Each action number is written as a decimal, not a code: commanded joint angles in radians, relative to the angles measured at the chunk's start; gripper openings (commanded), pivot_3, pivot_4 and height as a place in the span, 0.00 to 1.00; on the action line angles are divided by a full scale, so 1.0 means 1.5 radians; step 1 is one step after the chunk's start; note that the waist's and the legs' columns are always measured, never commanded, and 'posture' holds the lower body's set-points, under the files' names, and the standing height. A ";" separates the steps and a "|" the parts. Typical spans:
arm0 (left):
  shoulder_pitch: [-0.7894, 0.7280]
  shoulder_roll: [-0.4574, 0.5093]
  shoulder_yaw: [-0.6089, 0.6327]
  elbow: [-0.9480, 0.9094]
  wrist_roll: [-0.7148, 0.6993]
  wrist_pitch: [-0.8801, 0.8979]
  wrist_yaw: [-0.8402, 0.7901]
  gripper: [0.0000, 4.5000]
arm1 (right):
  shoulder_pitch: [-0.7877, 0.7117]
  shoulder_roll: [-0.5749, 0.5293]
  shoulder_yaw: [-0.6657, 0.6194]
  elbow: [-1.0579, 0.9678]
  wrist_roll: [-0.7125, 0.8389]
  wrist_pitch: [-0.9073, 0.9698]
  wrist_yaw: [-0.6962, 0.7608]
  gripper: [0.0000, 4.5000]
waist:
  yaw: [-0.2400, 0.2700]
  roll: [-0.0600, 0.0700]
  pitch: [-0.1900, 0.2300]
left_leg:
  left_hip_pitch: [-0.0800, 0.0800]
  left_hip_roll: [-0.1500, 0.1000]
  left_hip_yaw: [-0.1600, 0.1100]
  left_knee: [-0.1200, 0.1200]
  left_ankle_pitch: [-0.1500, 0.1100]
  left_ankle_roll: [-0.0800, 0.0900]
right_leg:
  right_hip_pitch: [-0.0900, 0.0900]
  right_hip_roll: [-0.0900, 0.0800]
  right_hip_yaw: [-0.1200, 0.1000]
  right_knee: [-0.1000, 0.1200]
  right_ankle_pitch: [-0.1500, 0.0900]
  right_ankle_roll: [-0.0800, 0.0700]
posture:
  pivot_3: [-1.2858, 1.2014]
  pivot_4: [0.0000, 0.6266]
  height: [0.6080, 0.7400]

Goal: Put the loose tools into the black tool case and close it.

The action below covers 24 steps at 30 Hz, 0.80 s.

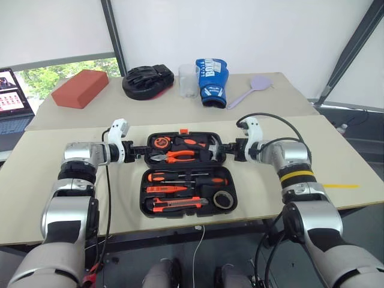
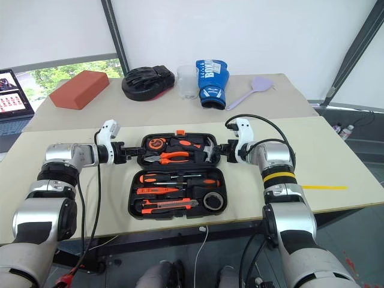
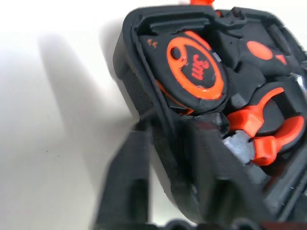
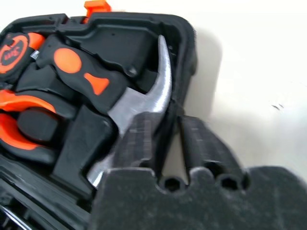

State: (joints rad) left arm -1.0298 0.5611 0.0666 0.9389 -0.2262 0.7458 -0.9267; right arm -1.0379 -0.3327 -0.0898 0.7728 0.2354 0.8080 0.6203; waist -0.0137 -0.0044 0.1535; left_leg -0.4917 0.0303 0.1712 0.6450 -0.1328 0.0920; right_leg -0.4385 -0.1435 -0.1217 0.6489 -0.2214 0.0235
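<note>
A black tool case (image 2: 178, 174) lies open on a beige table (image 2: 336, 156), with screwdrivers (image 2: 180, 178), a utility knife (image 2: 169, 205) and a tape roll (image 2: 211, 200) in its near half. The left gripper (image 2: 133, 152) and right gripper (image 2: 219, 150) pinch the far half's side edges, one from each side.

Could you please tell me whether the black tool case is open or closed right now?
Open. The black tool case lies spread flat on the table, both halves face up with tools showing in their recesses; each gripper pinches a side wall of the far half.
</note>
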 commanded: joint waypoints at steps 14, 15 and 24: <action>0.248 -0.046 0.058 -0.578 -0.030 -0.251 0.078 0.01 | 0.133 0.006 -0.066 -0.420 0.071 -0.106 -0.020 0.01 | 0.000 0.000 0.000 | -0.016 -0.003 0.001 -0.002 0.004 -0.001 | -0.012 -0.001 0.000 0.000 0.005 0.001 | 0.52 0.24 0.84; 0.281 -0.039 0.046 -0.607 -0.017 -0.272 0.076 0.01 | 0.165 0.000 -0.047 -0.450 0.055 -0.130 -0.014 0.01 | -0.001 0.000 0.000 | -0.017 -0.003 0.001 -0.002 0.004 -0.001 | -0.012 0.000 0.000 -0.001 0.005 0.001 | 0.52 0.24 0.84; 0.457 -0.010 0.036 -0.698 0.012 -0.323 0.103 0.01 | 0.353 -0.028 0.037 -0.588 0.004 -0.257 0.014 0.01 | 0.000 0.000 0.000 | -0.008 0.001 0.004 -0.003 0.005 -0.002 | -0.009 0.002 0.000 -0.002 0.004 0.001 | 0.52 0.24 0.84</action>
State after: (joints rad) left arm -0.3643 0.5431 0.1365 -0.0607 -0.1906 0.2427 -0.7646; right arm -0.5185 -0.3789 -0.0732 -0.0189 0.2097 0.4486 0.5943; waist -0.0135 -0.0045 0.1537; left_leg -0.5020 0.0322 0.1770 0.6404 -0.1262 0.0895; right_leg -0.4512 -0.1402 -0.1207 0.6458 -0.2149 0.0247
